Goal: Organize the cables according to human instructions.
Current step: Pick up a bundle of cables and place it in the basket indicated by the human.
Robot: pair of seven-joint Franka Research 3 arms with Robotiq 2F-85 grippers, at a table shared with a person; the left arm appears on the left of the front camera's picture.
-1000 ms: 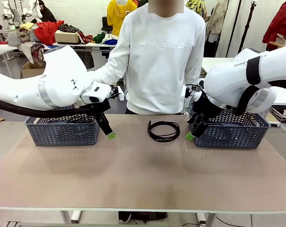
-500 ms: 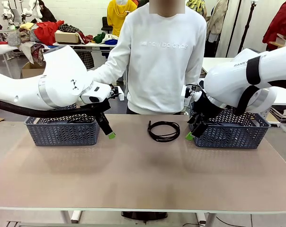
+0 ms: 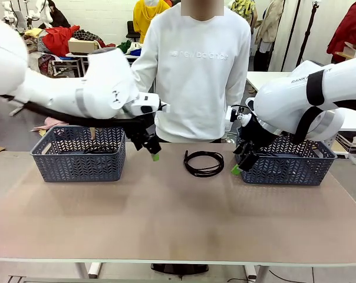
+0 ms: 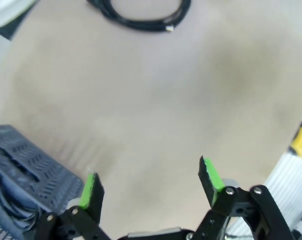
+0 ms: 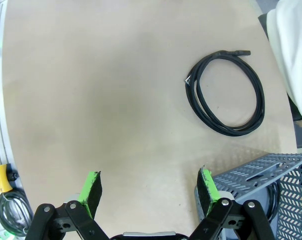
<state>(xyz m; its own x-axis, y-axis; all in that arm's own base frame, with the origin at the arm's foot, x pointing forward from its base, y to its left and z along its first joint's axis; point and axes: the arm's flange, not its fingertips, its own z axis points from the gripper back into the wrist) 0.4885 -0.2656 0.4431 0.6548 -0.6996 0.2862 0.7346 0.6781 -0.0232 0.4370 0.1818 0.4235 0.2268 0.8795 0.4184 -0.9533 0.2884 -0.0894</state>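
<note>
Risk of pushing the flat cable (image 3: 204, 163) along the desk (image 3: 166, 218) instead of lifting it, if the left tool (image 3: 152, 150) comes down off the coil's edge. Risk also of catching the left basket (image 3: 78, 154), just beside on its left. Lies on the far middle of the desk, before the person (image 3: 195, 71), between both baskets. Sits right of the left tool, near but apart, and ahead of its wide, empty fingers (image 4: 91, 187). Right tool (image 5: 148, 187) also wide and empty, at the right basket (image 3: 287, 162), cable to its left.

"new balance" on person's sweatshirt (image 3: 201, 55)
</note>
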